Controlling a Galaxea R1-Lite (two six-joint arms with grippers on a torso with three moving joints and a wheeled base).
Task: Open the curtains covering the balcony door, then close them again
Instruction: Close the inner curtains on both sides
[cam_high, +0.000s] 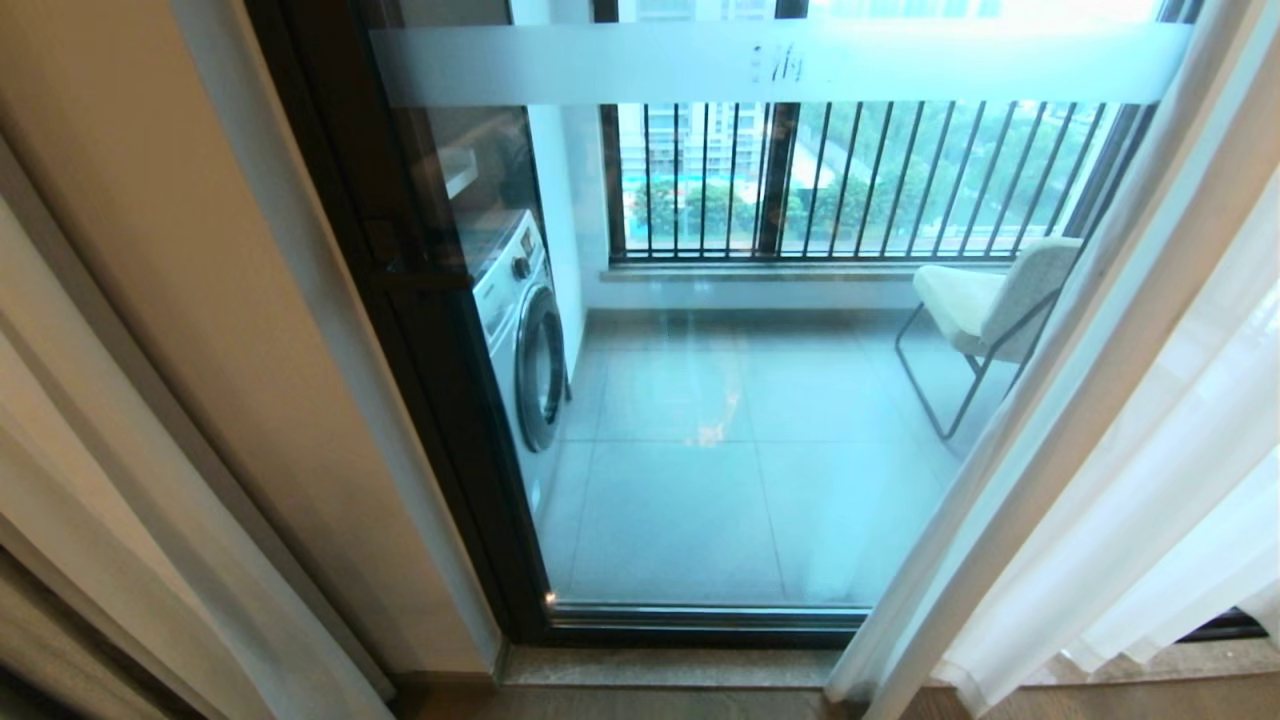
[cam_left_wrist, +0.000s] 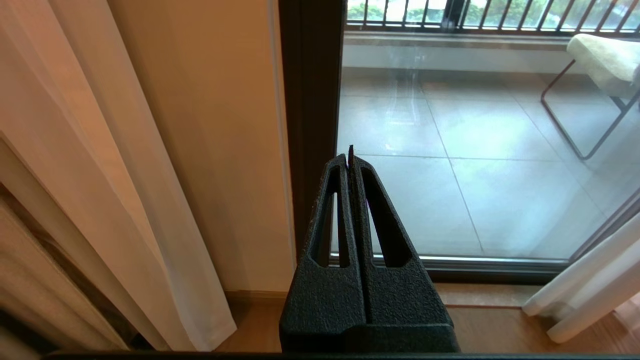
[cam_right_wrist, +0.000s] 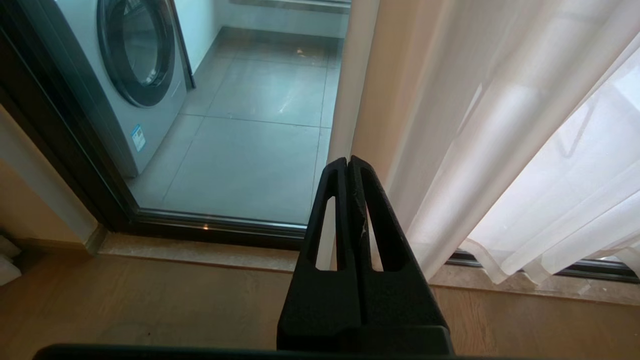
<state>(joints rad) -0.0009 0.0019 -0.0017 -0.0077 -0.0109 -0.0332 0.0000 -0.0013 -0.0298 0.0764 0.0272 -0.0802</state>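
Note:
The balcony door (cam_high: 700, 450) is a tall glass pane in a black frame (cam_high: 420, 350), with a frosted band (cam_high: 780, 60) across its top. The sheer white curtains hang bunched at both sides, leaving the glass uncovered: one panel on the left (cam_high: 200, 600) (cam_left_wrist: 150, 200), the other on the right (cam_high: 1120, 450) (cam_right_wrist: 500, 125). Neither arm shows in the head view. My left gripper (cam_left_wrist: 350, 152) is shut and empty, pointing at the door's left frame post. My right gripper (cam_right_wrist: 348, 160) is shut and empty, just in front of the right curtain's inner edge.
Behind the glass stand a washing machine (cam_high: 525, 330) on the left, a pale chair (cam_high: 990, 300) on the right and a black barred railing (cam_high: 850, 180). A tan wall (cam_high: 200, 250) flanks the door's left. A stone sill (cam_high: 660, 668) meets the wooden floor (cam_right_wrist: 150, 300).

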